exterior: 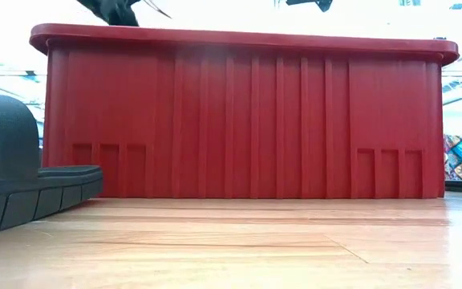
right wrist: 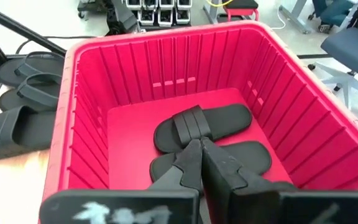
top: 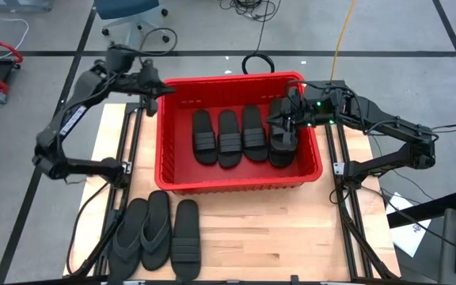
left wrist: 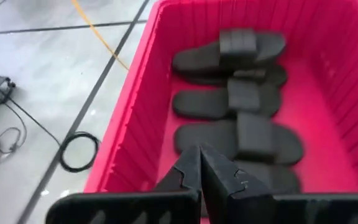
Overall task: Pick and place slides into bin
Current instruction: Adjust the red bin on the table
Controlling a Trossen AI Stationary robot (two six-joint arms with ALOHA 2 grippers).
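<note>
The red bin (top: 182, 184) stands mid-table and holds several black band-strap slides side by side (top: 228, 136). At the bin's right end, one slide (right wrist: 201, 124) lies tilted on top of another (right wrist: 244, 155). My right gripper (top: 290, 120) is shut, high over the bin's right end, with its tips (right wrist: 199, 146) well above the top slide. My left gripper (top: 163, 87) is shut and empty above the bin's far left corner (left wrist: 201, 152). Two thong flip-flops (top: 142, 233) and one band slide (top: 186, 239) lie on the table at the near left. My right gripper's shut fingertips (right wrist: 194, 155) stand high above the top slide, slanting down from the table's right side. They do not touch it. The slide rests tilted on the slide under it.
The bin's tall ribbed walls (exterior: 247, 120) ring the slides. Wooden table top (top: 275, 229) lies bare to the near right of the bin. Black frame rails (top: 347, 214) run along both table sides. A cable loop (top: 256, 63) lies on the floor beyond the bin.
</note>
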